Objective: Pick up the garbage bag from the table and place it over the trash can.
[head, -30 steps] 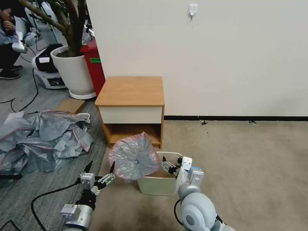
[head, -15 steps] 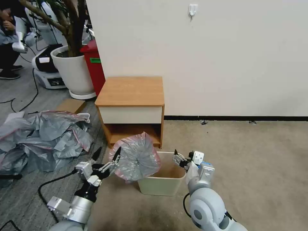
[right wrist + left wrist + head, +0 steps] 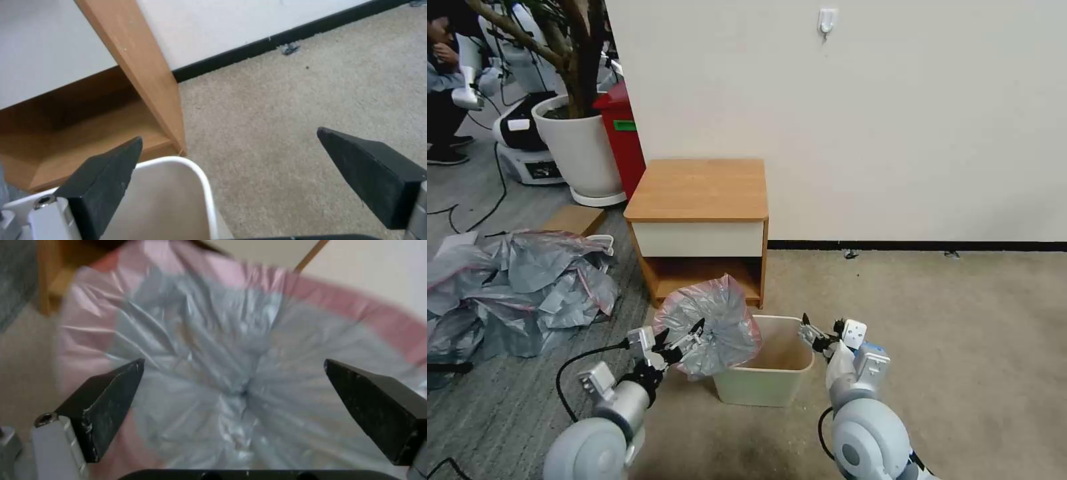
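Observation:
The garbage bag, grey with a pink rim band, stands puffed up over the left end of the cream trash can. Its gathered bottom faces me. My left gripper is open just left of the bag, with its fingers at the bag's surface. In the left wrist view the bag spreads behind the open left gripper. My right gripper is open at the can's right rim and holds nothing. The right wrist view shows the right gripper above the can's rim. The table stands behind the can.
A heap of grey bags lies on the floor at the left, with a black cable near it. A white plant pot and a red bin stand behind. Open carpet lies to the right.
My left gripper has moved right, up to the bag. My right gripper has drawn back to the right, from near the bag to the can's right rim. The bag has stayed put.

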Available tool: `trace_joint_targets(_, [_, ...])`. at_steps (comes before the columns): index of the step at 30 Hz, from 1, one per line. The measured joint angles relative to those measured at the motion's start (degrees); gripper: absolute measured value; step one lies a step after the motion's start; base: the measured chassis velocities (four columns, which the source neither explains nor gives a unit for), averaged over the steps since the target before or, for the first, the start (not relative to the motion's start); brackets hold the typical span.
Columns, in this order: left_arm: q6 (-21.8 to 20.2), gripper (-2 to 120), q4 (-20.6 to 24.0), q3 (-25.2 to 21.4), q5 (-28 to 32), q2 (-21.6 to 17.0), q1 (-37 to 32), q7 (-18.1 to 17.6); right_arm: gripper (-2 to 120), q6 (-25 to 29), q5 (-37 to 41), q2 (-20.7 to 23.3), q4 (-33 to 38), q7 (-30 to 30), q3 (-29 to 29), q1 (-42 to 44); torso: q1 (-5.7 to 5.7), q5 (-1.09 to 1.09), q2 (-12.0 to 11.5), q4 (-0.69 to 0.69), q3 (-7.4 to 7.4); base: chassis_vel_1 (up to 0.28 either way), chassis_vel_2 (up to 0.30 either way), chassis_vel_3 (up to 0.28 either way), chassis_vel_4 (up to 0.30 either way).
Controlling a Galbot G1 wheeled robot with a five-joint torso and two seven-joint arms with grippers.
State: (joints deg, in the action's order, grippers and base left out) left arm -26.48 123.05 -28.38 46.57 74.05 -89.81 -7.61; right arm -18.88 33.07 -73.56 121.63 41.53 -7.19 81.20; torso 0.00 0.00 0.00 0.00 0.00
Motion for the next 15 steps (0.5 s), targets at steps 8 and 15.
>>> trace_joint_targets(8, [-1.57,100,-2.5,2.03,-1.96,-0.64,2.7,-1.35,100,0.18,-0.55,-0.54,-0.23,-0.09,-0.56,0.56,0.0,0.0,0.0,0.0,0.0,0.0,0.0,0.0,0.0])
trace_joint_targets(15, [-5.3,100,-1.1,1.38,-2.66,-2.74,2.68,-1.07,99,0.63,-0.88,-0.9,-0.81,-0.11,-0.71,0.76,0.0,0.0,0.0,0.0,0.0,0.0,0.0,0.0,0.0])
